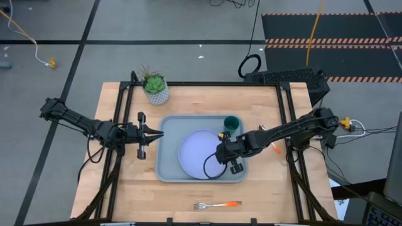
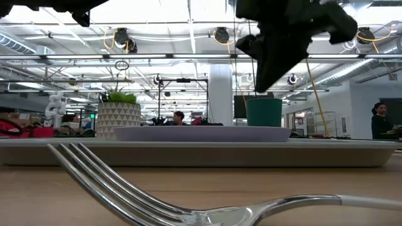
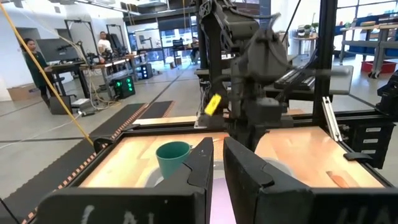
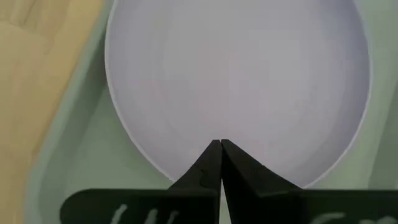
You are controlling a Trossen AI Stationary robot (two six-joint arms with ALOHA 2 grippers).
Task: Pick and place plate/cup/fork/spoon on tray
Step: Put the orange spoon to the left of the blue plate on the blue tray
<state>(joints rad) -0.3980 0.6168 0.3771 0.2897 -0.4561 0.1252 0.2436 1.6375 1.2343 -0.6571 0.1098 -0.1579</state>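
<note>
The pale lavender plate (image 1: 196, 154) lies flat in the grey-blue tray (image 1: 167, 164). The dark green cup (image 1: 231, 123) stands upright in the tray's far right corner. My right gripper (image 4: 219, 144) is shut and points steeply down above the plate's right part, clear of it in the low view (image 2: 264, 85). My left gripper (image 3: 217, 165) hovers level at the tray's left rim (image 1: 160, 134), its fingers a narrow gap apart with nothing between them. The fork (image 1: 217, 205) lies on the table near the front edge. The spoon's orange handle (image 1: 275, 148) shows right of the tray, its middle hidden by my right arm.
A white pot with a green plant (image 1: 156, 88) stands at the table's far left. Black frame rails (image 1: 286, 125) run along both sides of the table. Bare wood lies between the tray and the fork. People (image 2: 380, 122) are in the room beyond.
</note>
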